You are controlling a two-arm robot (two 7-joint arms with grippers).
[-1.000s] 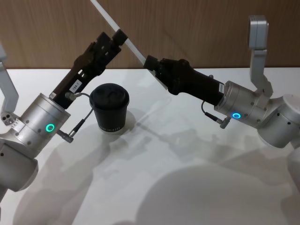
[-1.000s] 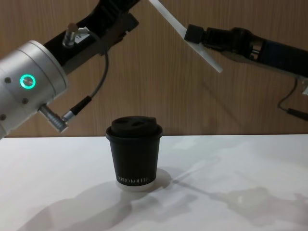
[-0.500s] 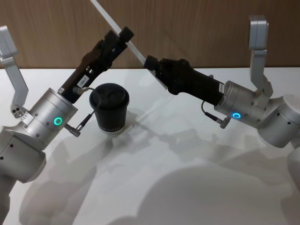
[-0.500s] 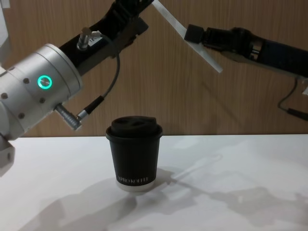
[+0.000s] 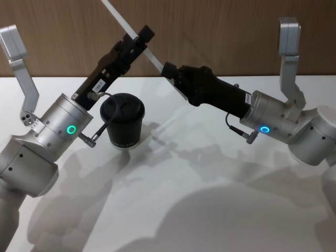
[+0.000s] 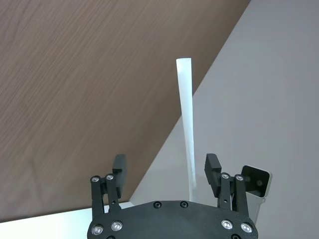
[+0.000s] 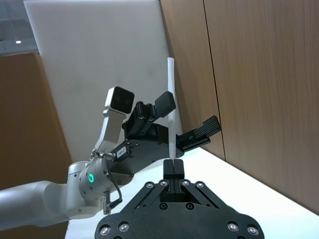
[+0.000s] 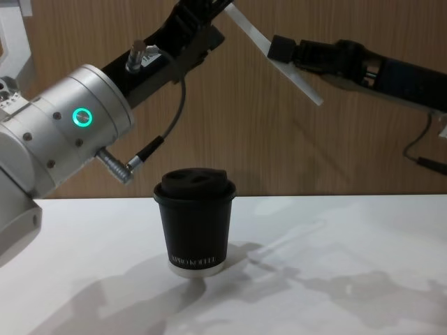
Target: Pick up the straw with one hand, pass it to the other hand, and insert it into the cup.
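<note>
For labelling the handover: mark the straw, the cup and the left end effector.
straw (image 5: pixel 121 18), head view, upper shaft.
cup (image 8: pixel 195 223), chest view, side wall.
left end effector (image 6: pixel 166 163), left wrist view, between fingertips.

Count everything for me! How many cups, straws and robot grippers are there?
Cup: 1
Straw: 1
Grippers: 2, the left gripper and the right gripper
Total: 4
</note>
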